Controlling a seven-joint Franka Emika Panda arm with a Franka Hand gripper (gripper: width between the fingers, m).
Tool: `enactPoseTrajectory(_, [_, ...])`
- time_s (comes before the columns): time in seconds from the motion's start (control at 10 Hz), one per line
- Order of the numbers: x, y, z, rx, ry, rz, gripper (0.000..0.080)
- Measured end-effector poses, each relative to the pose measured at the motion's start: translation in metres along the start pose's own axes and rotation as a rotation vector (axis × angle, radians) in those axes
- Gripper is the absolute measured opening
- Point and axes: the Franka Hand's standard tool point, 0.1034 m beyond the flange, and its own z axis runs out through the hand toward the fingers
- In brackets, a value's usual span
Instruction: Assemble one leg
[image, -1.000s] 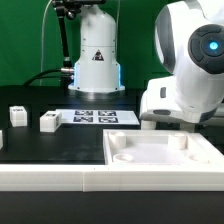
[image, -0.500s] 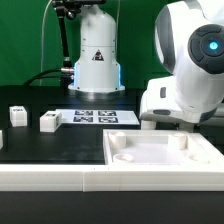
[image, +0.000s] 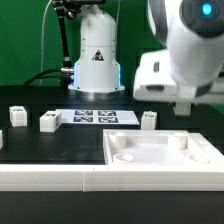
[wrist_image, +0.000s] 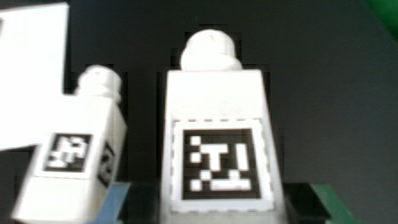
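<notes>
On the black table (image: 60, 145), the exterior view shows a white tray (image: 160, 165) at the near side, toward the exterior view's right. The marker board (image: 100, 117) lies flat farther back, in the middle. Three small white posts stand apart from each other. The right post (image: 148, 120) is just behind the tray's far rim. The middle post (image: 47, 122) is just beside the board, on the exterior view's left. The far-left post (image: 17, 116) is past that one.

The arm (image: 180, 50) hangs high over the tray's far side. Only a light grey bit peeks out under it, so I cannot tell from there if the fingers are apart or together.

The wrist view shows what the exterior view cannot. The leg (wrist_image: 217, 140) fills the middle, held between the fingers above the dark table, with its square tag (wrist_image: 221, 155) facing up and a round peg (wrist_image: 212, 48) at one end. A second leg (wrist_image: 80, 140) lies near it, tilted a little, with its own tag showing. The two do not touch (a thin dark gap runs between them). I cannot tell which post in the exterior view the second leg is.
</notes>
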Motion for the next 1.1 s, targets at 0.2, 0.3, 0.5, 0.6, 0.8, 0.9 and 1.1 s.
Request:
enactPoseTrajectory(0.2, [-0.010, 0.000, -0.019, -0.001, 0.016, 0.008, 0.0291])
enactPoseTrajectory(0.3, [-0.007, -0.002, -0.019, 0.004, 0.042, 0.008, 0.0291])
enactPoseTrajectory(0.5, [-0.003, -0.002, -0.019, 0.009, 0.065, 0.007, 0.0291])
enactPoseTrajectory(0.6, [0.018, -0.001, -0.020, 0.034, 0.179, -0.044, 0.0291])
enactPoseTrajectory(0.8, [0.023, 0.015, -0.043, 0.040, 0.303, -0.109, 0.0291])
enactPoseTrajectory(0.9, [0.022, 0.020, -0.055, 0.044, 0.346, -0.128, 0.0291])
enactPoseTrajectory(1.1, [0.018, 0.022, -0.081, 0.039, 0.451, -0.147, 0.0291])
